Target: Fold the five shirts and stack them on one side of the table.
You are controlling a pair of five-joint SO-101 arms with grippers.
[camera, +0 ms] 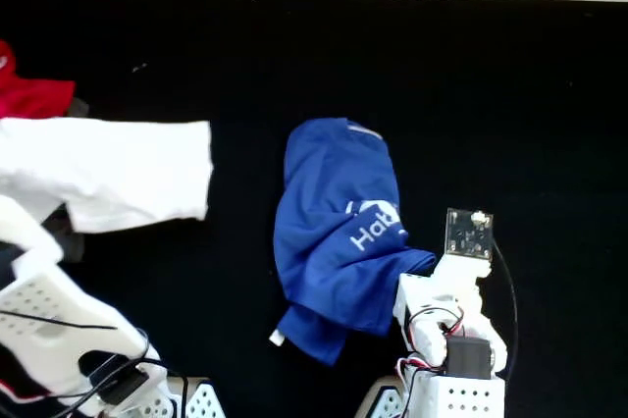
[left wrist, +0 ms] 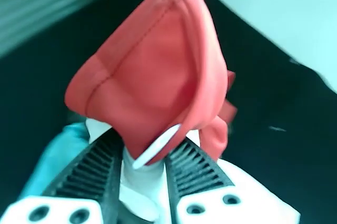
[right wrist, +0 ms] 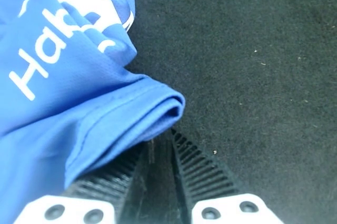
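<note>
So, from the high view first: the blue shirt (camera: 339,241) lay crumpled in the middle of the black worktop (camera: 530,94), white lettering facing up. The right arm (camera: 446,325) sat at the near edge of the worktop, and the right pincer (camera: 412,279) was right at the shirt's near corner, touching it. Over on the other side a white shirt (camera: 118,173) was spread out fairly flat. A bit of the red shirt (camera: 29,94) poked out just past its far end, at the picture's edge. The left arm (camera: 59,330) was down in the near corner on that side, well apart from the blue shirt.

Left wrist view: the left pincer (left wrist: 150,148) was squeezed almost fully together, with the red shirt bunched into its tips. The cloth rose from there in a tent shape, and a small white label (left wrist: 158,145) showed right at the pinch. White fabric showed in the narrow slot between the ribbed fingers (left wrist: 105,166), and a teal cloth (left wrist: 58,150) sat just beside one finger.

Right wrist view: the right pincer was closed down to a thin slit, with the folded hem of the blue shirt caught at its tips. The rest of the shirt was draped over one finger. Bare black worktop lay on the other side of it.
</note>
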